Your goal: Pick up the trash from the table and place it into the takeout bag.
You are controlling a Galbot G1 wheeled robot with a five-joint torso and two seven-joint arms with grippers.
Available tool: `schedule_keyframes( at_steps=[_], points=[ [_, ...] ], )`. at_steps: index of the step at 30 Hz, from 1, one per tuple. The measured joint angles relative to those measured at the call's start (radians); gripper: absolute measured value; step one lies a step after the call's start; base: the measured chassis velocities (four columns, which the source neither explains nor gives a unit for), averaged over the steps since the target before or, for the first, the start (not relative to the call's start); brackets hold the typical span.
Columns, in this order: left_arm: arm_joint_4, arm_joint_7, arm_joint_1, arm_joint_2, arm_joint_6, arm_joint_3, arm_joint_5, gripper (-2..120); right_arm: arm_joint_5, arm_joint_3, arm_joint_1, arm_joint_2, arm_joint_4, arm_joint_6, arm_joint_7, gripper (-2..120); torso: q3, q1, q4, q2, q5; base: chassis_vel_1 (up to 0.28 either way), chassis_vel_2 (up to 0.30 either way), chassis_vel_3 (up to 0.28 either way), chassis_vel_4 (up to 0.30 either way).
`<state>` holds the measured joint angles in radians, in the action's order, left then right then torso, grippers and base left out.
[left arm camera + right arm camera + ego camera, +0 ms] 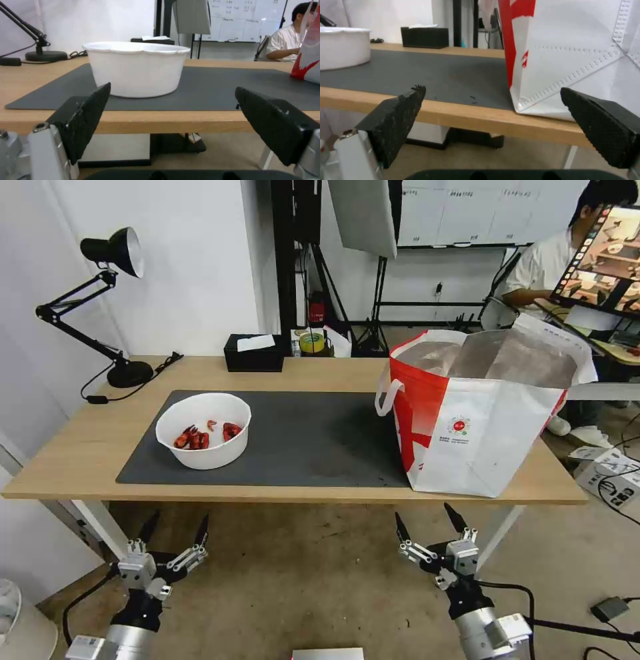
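— What colours are on the table (80, 447)?
— Its top is light wood, its legs white. A dark grey mat (313, 440) covers the middle.
— And the bowl (203, 430)?
— Plain white, with red shellfish scraps (200, 437) inside.
— The takeout bag (480, 427)?
— White with red panels, a silver lining, white handles and a small round red-and-green logo (458, 426).
— Anything else?
— A black tissue box (253, 355) with a white tissue showing, and a black desk lamp (100, 300).
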<state>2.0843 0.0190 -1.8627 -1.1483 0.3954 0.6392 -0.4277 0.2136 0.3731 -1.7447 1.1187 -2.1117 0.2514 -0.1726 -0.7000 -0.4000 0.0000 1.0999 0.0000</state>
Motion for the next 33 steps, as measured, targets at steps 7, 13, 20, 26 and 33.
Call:
schedule_keyframes(
  at_steps=[7,13,20,26,33],
  points=[
    [0.0,0.0,0.0,-0.001,0.0,0.0,0.002,100,0.0,0.0,0.003,0.0,0.004,-0.004,-0.013,100,0.0,0.0,0.0,0.0,0.0,0.0,0.0,0.0,0.0],
    [0.003,0.0,-0.004,-0.001,0.0,0.004,0.003,100,-0.004,0.0,0.005,0.001,0.003,-0.004,-0.021,100,0.0,0.0,0.0,0.0,0.0,0.0,0.0,0.0,0.0],
    [0.003,0.0,-0.006,-0.003,0.0,0.006,0.004,100,-0.005,-0.001,0.005,0.002,0.002,-0.004,-0.022,100,0.0,0.0,0.0,0.0,0.0,0.0,0.0,0.0,0.0],
    [0.048,-0.029,0.036,0.071,-0.062,0.026,-0.081,100,-0.005,-0.001,0.006,0.002,0.001,-0.004,-0.022,100,0.0,0.0,0.0001,0.0,-0.0001,0.0,0.0,0.0,0.0],
    [0.074,-0.123,0.161,0.283,-0.193,0.051,-0.269,100,-0.005,-0.001,0.006,0.002,0.001,-0.004,-0.022,100,0.0,0.0,0.0001,0.0,-0.0002,0.0,0.0,0.0,0.0]
  ],
)
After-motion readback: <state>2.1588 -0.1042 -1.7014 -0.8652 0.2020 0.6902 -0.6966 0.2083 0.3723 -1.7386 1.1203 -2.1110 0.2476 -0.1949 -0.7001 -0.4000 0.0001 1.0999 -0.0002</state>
